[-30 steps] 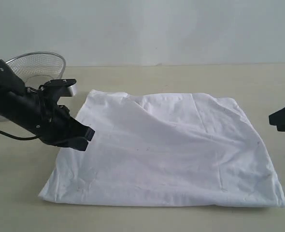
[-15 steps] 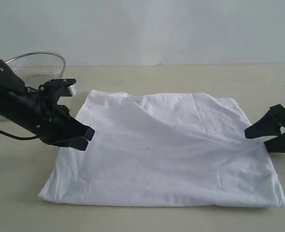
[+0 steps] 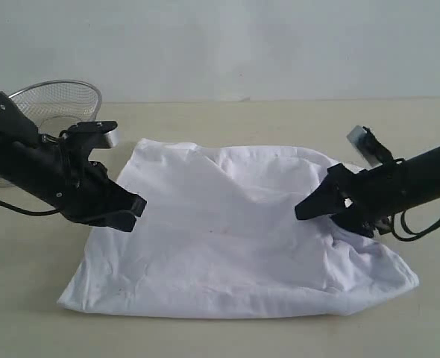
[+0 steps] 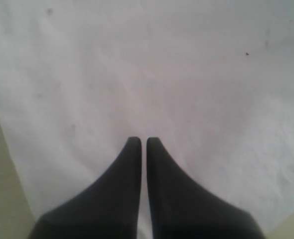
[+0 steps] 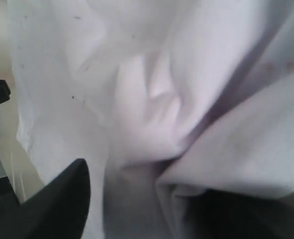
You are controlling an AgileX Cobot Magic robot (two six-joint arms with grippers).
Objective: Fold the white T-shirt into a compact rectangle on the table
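The white T-shirt [image 3: 227, 239] lies on the table [image 3: 242, 119], mostly flat, with its right side bunched and lifted. My left gripper [image 3: 134, 211] hovers low over the shirt's left edge, shut with nothing between its fingers; in the left wrist view its tips [image 4: 143, 141] point at plain white cloth [image 4: 162, 74]. My right gripper [image 3: 328, 218] is open and pressed into the shirt's right side. In the right wrist view one finger [image 5: 70, 189] shows beside folds of cloth [image 5: 152, 74]; the other is covered by a fold.
A silver wire-mesh basket [image 3: 56, 101] stands at the back left behind the left arm. A dark cable [image 3: 19, 209] trails from the left arm onto the table. Bare tabletop lies behind and in front of the shirt.
My right gripper has come in from the right edge and opened, pushing the shirt's right side leftward so it bunches up. The left arm has not moved.
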